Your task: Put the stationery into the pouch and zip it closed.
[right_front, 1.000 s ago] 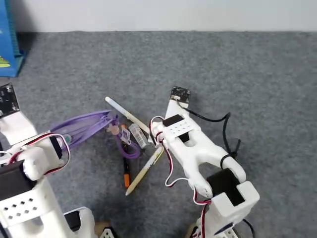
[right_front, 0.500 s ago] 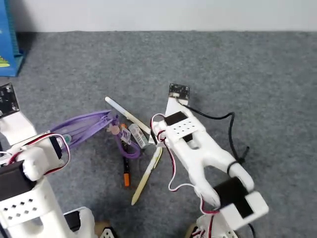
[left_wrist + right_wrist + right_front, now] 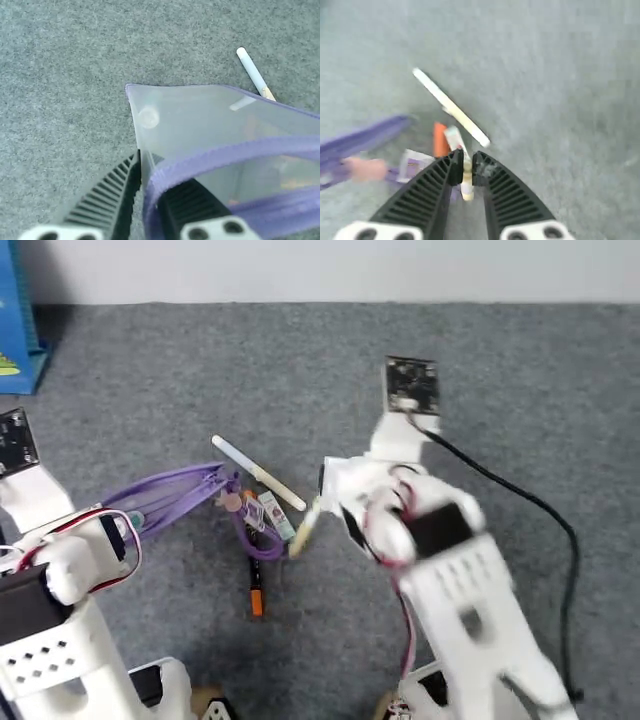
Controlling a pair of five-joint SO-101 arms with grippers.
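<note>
Now your left gripper (image 3: 145,162) is pinching the pouch (image 3: 200,120) open while your right gripper (image 3: 466,159) is clamping a pencil (image 3: 302,532) for loading.

Setting: robotics lab or hobby test bench.
Indicators:
- desk covered with grey felt mat (image 3: 520,390), plain white wall (image 3: 320,270) behind
- white plastic left arm (image 3: 50,660) and right arm (image 3: 470,600)
- exposed servo wiring (image 3: 385,515)
- bare camera circuit board (image 3: 411,384)
- loose black cable (image 3: 520,505)
- blue box (image 3: 15,330) at desk edge
</note>
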